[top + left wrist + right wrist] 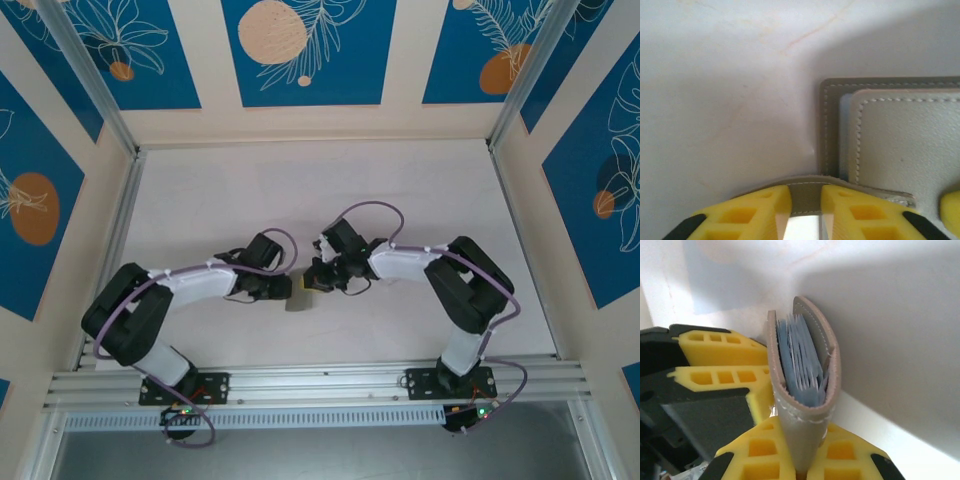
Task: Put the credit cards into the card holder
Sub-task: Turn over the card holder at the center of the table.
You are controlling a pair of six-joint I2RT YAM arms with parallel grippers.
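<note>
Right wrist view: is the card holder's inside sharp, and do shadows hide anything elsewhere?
Right wrist: card holder pockets sharp, evenly lit; table behind shadowed. Left wrist: stitching crisp, left gripper fingers soft at the frame edge, shadow around it. Top external: it is tiny, detail lost.

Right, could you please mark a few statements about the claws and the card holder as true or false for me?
1. The left claw and the right claw both grip the card holder. True.
2. The card holder is bright red. False: it is dull grey.
3. In the right wrist view, bluish inner layers show between its covers. True.
4. The card holder is fully shut and untouched. False: it gapes partly open, pinched by both claws.
</note>
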